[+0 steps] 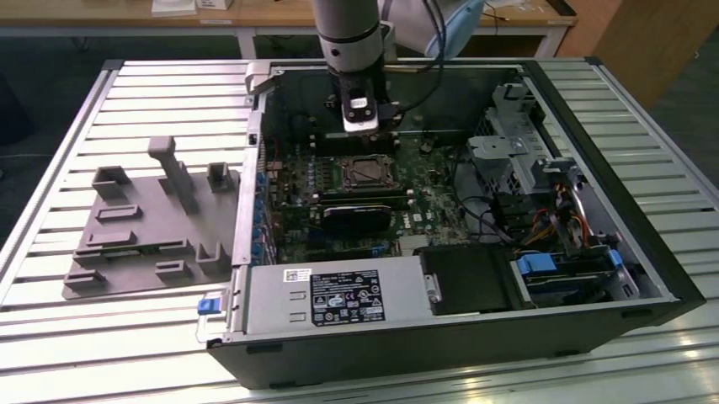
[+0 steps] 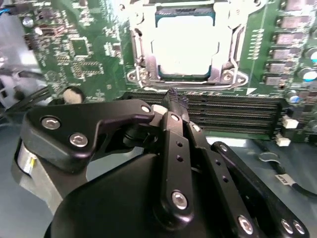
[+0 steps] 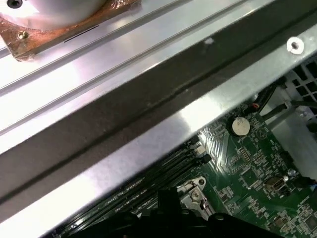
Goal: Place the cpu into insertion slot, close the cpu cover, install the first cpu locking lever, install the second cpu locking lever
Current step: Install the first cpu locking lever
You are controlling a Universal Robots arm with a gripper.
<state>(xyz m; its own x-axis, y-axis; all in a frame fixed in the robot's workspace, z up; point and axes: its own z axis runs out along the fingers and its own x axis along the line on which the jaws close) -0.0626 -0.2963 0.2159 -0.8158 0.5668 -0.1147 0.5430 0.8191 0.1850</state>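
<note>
My fingers (image 2: 174,101), pinched shut and empty just beside the cpu cover (image 2: 140,52), could gouge the memory slots (image 2: 233,106) if I come down short of it.

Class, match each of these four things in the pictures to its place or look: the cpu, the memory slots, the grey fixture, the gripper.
Things:
1 cpu
2 memory slots
3 grey fixture
4 gripper

Descriptions:
A on the slatted table, outside the computer case
B long, black, in parallel rows
C seated, framed by the cpu cover
D poised over the motherboard, inside the case

Pairs: 1-C, 2-B, 3-A, 4-D
</note>
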